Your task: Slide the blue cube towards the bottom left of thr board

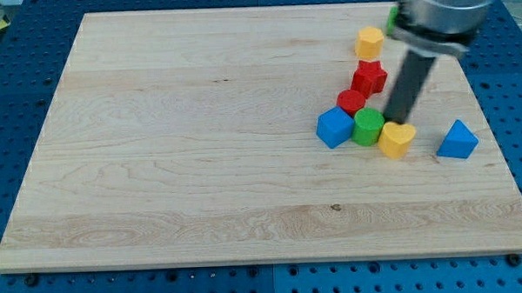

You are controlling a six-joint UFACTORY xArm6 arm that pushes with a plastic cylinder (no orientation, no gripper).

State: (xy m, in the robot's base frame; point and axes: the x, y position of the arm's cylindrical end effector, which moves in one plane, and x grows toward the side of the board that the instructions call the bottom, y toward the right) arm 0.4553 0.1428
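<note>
The blue cube (334, 126) sits on the wooden board (200, 149) right of centre, touching a green cylinder (367, 126) on its right. My tip (397, 121) stands at the right end of that cluster, just above a yellow heart-shaped block (396, 139) and right of the green cylinder. A red cylinder (351, 101) and a red star (369, 77) lie just above the blue cube and the green cylinder.
A yellow hexagonal block (369, 42) lies near the view's top right. A blue triangular block (457, 140) lies at the right of the board. A green block (393, 20) is mostly hidden behind the arm. Blue perforated table surrounds the board.
</note>
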